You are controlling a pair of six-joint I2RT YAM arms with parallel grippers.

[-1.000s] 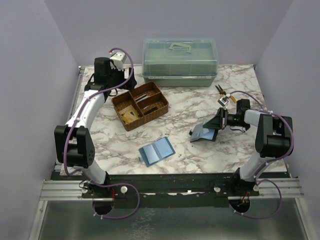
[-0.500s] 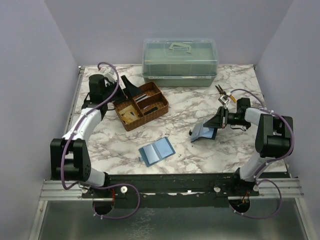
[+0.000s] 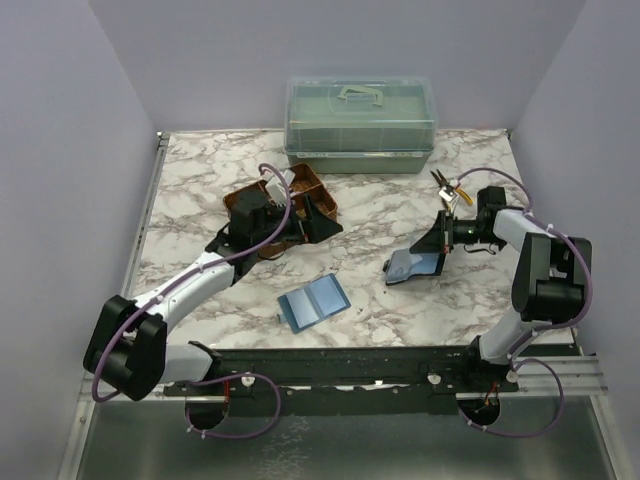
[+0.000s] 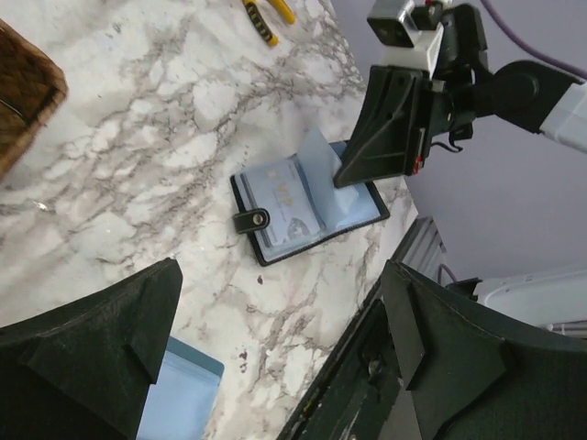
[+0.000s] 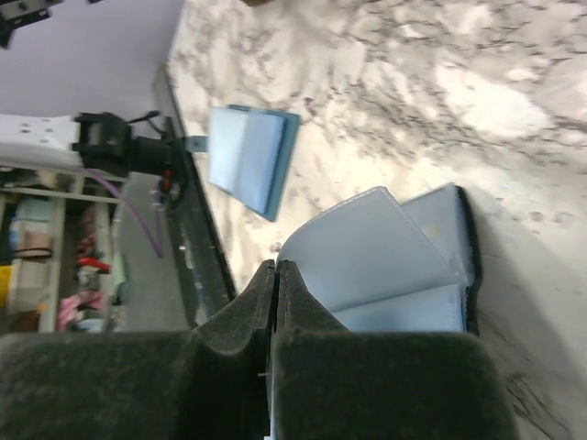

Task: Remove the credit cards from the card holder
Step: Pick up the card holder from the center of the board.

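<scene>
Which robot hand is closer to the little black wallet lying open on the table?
The right. The right gripper is at the small black bifold card holder, shut on its clear sleeve. The left gripper hangs open over by the brown wicker basket, well apart.

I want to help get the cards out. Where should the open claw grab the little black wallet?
Probably the snap tab side of the card holder: it lies flat, open and free. The left gripper, jaws wide, should come from that side, since the right gripper pinches a clear page on the other.
</scene>
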